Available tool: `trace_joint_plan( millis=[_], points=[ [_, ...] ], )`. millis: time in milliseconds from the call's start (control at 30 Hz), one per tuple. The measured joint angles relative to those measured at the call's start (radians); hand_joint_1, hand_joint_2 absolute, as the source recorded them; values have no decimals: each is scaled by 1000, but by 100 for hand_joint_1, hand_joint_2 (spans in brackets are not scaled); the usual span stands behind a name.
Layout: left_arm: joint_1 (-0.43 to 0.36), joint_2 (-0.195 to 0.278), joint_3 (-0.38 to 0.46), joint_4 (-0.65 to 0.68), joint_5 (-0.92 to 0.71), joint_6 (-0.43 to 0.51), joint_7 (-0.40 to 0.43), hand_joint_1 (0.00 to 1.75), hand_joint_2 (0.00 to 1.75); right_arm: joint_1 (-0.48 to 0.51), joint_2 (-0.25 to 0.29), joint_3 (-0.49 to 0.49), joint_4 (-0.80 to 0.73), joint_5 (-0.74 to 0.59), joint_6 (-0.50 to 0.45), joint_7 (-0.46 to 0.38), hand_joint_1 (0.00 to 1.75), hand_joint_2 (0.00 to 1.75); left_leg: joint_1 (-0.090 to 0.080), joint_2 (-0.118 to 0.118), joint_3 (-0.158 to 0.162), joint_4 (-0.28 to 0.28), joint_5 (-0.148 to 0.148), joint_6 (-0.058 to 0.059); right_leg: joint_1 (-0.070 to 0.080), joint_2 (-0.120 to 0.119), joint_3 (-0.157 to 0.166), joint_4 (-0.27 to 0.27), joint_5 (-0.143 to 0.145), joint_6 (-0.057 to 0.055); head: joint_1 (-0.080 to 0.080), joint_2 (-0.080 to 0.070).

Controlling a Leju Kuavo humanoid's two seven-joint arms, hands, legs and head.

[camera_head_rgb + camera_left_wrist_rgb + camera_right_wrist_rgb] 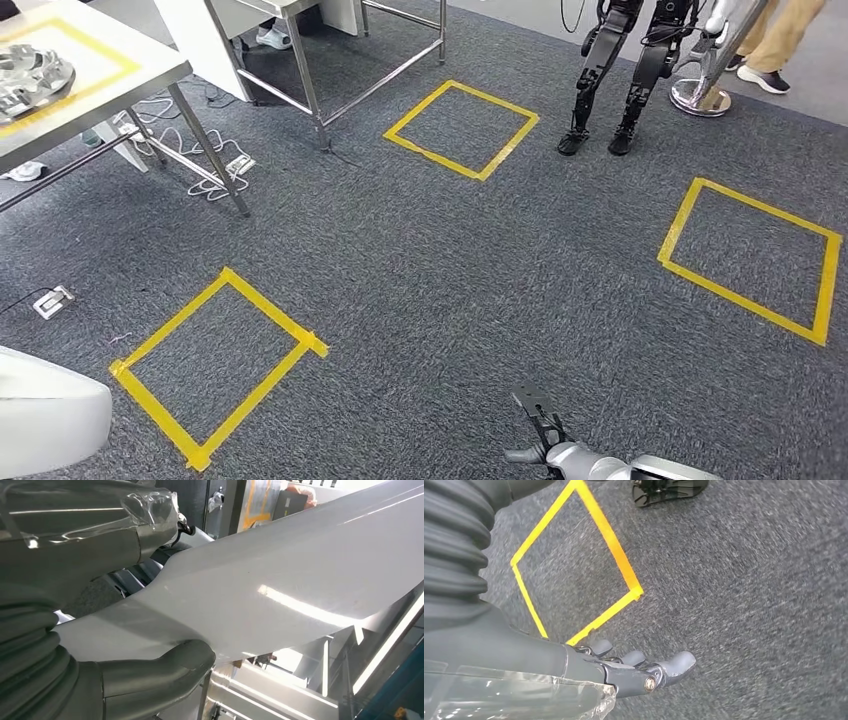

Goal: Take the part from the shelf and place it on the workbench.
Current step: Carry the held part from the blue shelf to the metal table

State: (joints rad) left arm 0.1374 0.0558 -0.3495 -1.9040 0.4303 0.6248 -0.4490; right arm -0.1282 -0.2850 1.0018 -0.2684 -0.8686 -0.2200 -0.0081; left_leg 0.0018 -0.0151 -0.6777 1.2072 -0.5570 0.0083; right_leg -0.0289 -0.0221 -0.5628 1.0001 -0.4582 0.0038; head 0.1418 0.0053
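Gripping white part [260,595], left robot hand [100,630] wraps its edge.

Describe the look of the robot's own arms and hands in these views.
Each wrist wears a dark grey ribbed cover. The left hand has thick, smooth grey digits with clear plastic film wrapped over one. The right hand has dark grey fingers with rounded lighter tips, a small brass-coloured pin, and clear film behind them. The silver right arm ends in black fingers.

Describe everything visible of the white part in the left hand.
The white part is a large, smooth, glossy panel, plastic-looking, with a curved, tapering outline and bright light reflections. The left hand grips it, thumb on one face and fingers behind. In the head view its rounded white end shows above the carpet.
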Motion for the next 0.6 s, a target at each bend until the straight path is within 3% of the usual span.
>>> trace_joint_plan(
  millis=[33, 67, 100, 133, 200, 267, 333, 367, 400, 467, 500, 567, 600],
  points=[
    [0, 0, 0, 0, 0, 0, 0, 175, 175, 1, 0, 0, 0, 4, 4, 2, 0, 175, 1, 8, -32, 57, -18, -2, 2, -11, 0, 0, -1, -2, 0, 0],
    [1, 0, 0, 0, 0, 0, 0, 175, 175, 0, 0, 0, 0, 7, 7, 3, 0, 175, 2, 11, -46, 79, -17, -1, 4, -22, 0, 0, -3, -4, 0, 0],
    [0, 0, 0, 0, 0, 0, 0, 175, 175, 0, 0, 0, 0, 10, 9, 4, 0, 175, 2, 14, -37, 58, 5, 1, 5, -34, 1, 0, -4, -5, 0, 0],
    [0, 0, 0, -1, -1, 0, 0, 175, 175, -1, 0, 0, 0, 12, 13, 5, 0, 175, 0, 23, -8, -1, 39, 7, 7, -45, 4, -1, -5, -5, 0, 0],
    [-3, -1, 0, -5, -5, 0, 1, 175, 175, -2, 2, -2, 0, 21, 24, 10, 0, 175, -10, 68, 71, -150, 96, 24, 12, -67, 11, -4, -8, -3, 0, 0],
    [-11, -2, 1, -9, -9, 0, 1, 175, 175, -2, 4, -5, -1, 30, 37, 17, 0, 175, -20, 94, 103, -218, 110, 34, 14, -89, 17, -9, -11, 3, 0, 0],
    [-15, -2, 2, -11, -11, 0, 2, 175, 175, -4, 8, -8, -2, 37, 45, 22, 0, 175, -20, 70, 104, -229, 113, 39, 14, -110, 24, -17, -12, 12, 0, 0],
    [-15, -2, 4, -12, -11, 0, 2, 175, 175, -5, 10, -10, -4, 40, 47, 24, 0, 175, -17, 56, 110, -240, 120, 43, 14, -102, 26, -16, -14, 16, 1, 0],
    [-17, -2, 5, -12, -12, 0, 2, 175, 175, -7, 12, -12, -5, 43, 48, 25, 0, 175, -14, 43, 119, -251, 128, 49, 14, -77, 21, 0, -24, 17, 1, 0],
    [-23, -5, 5, -11, -12, 0, 3, 175, 175, -8, 13, -14, -6, 46, 48, 30, 0, 175, -8, 16, 128, -263, 140, 54, 11, -11, -24, 99, -69, 11, 3, 0],
    [-26, -6, 5, -9, -11, 0, 4, 175, 175, -7, 12, -15, -5, 46, 48, 33, 0, 175, -8, 2, 128, -263, 141, 55, 11, 9, -61, 171, -97, 8, 4, 0],
    [-26, -8, 5, -5, -11, 0, 5, 175, 175, -5, 13, -15, -5, 48, 50, 37, 0, 175, -8, -30, 127, -260, 140, 54, 10, 18, -119, 269, -122, 14, 4, 0],
    [-25, -8, 5, -2, -10, 0, 5, 175, 175, -5, 13, -16, -5, 48, 52, 37, 0, 175, -7, -46, 128, -257, 138, 52, 8, 19, -123, 263, -110, 24, 4, 0]
  ],
)
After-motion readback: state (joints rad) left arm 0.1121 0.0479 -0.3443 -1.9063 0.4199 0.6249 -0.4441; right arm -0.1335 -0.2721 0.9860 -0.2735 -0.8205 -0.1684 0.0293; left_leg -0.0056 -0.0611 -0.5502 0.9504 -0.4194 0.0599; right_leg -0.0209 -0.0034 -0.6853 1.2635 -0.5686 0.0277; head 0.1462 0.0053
